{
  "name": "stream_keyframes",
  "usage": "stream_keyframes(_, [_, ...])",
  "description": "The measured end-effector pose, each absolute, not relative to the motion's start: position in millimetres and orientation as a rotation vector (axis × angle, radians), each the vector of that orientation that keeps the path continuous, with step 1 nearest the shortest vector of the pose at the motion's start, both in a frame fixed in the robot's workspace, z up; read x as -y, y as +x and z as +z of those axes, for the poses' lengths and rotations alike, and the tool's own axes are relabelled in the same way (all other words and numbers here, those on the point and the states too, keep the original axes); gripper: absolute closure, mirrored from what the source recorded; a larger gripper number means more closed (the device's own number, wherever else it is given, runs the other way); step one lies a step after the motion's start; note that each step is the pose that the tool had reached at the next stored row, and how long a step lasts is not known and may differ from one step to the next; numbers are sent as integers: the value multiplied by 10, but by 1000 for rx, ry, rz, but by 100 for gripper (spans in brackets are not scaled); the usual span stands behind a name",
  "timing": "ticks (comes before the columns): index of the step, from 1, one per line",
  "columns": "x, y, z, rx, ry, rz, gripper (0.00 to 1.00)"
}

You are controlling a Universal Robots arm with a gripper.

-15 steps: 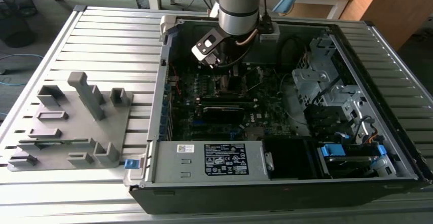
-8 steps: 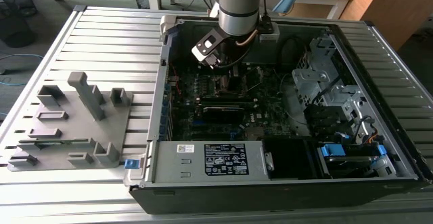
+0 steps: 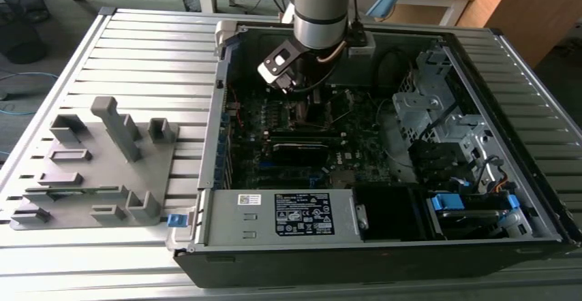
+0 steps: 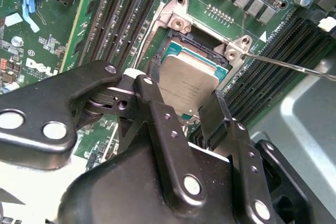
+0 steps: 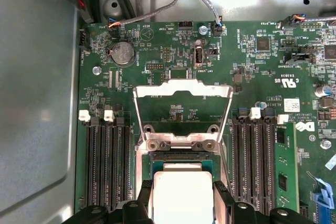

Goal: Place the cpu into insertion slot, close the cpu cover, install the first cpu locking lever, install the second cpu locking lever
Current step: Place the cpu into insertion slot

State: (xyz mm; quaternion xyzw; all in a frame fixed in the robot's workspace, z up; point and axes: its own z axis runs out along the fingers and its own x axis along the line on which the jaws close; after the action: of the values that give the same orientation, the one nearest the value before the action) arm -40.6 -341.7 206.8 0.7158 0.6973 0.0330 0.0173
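Observation:
My gripper [image 3: 304, 105] reaches down into the open computer case, over the motherboard. In both wrist views its two black fingers [image 4: 157, 114] flank the cpu [image 4: 188, 85], a flat silver-grey square, and press on its opposite edges. The cpu [image 5: 182, 195] sits at or just above the insertion slot [image 5: 181, 157], a dark square socket with metal edging [image 4: 181, 24]; I cannot tell whether it is seated. The cpu cover [image 5: 182, 88], a thin silvery frame with a large window, stands open behind the slot. A thin wire locking lever [image 4: 291, 66] sticks out beside the socket.
Rows of black memory slots [image 5: 107, 166] run along both sides of the socket [image 5: 257, 161]. A long black card [image 3: 304, 152] and the labelled power supply box [image 3: 291, 216] lie nearer the case front. A grey fixture plate [image 3: 91, 171] rests on the slatted table at the exterior view's left.

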Motion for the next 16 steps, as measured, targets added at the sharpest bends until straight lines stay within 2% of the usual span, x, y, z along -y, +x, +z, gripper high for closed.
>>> stream_keyframes(16, [3413,-406,1990,-2167,2224,103,46])
